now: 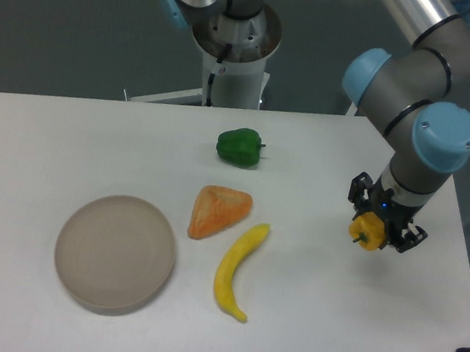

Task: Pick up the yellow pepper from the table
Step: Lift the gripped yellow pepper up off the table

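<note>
The yellow pepper (367, 233) hangs above the right part of the white table (43, 135), its short dark stem pointing left. My gripper (376, 232) is shut on it from above, black fingers on both sides of the fruit. Much of the pepper is covered by the fingers; only its yellow-orange front shows.
A green pepper (239, 146) lies at the back middle. An orange wedge-shaped item (218, 211) and a long curved yellow banana-shaped item (235, 269) lie in the middle. A round beige plate (115, 252) sits front left. The robot's base (235, 30) stands behind the table's far edge.
</note>
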